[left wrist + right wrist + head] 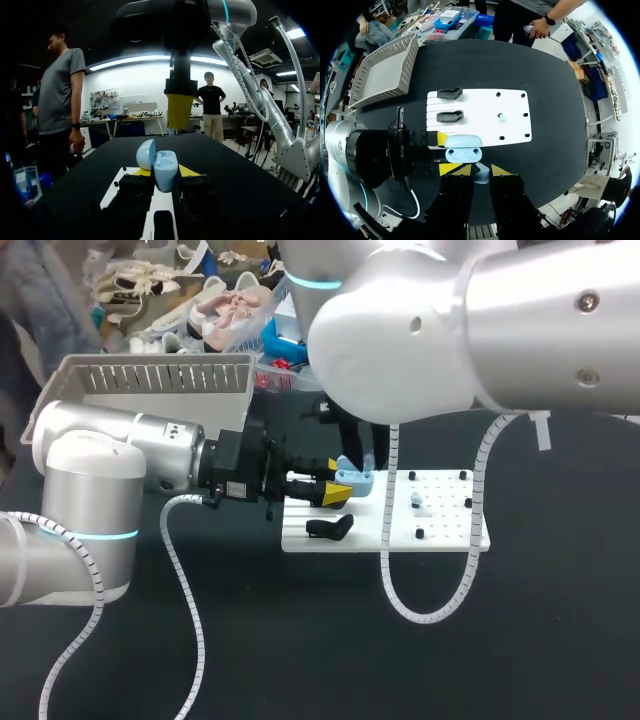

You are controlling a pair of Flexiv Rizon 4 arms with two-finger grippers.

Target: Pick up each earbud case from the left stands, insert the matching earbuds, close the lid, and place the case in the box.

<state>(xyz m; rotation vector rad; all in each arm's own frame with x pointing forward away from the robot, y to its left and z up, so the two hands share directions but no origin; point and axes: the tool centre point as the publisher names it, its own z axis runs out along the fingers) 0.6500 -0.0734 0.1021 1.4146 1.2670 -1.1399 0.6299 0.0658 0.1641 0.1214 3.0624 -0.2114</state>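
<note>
Right hand pinches a pale blue earbud between its tips, just over the open blue case. Left hand is closed on that case from two sides, lid up, over the edge of the white board. Two black stands and another earbud sit on the board. Grey box lies on the dark surface, past the board's stand end.

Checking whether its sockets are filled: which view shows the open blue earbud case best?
Right wrist view: it looks down into the earbud case, both sockets visible. Left wrist view shows it side-on, held in the left gripper. Head view: small, close under the right arm.
</note>
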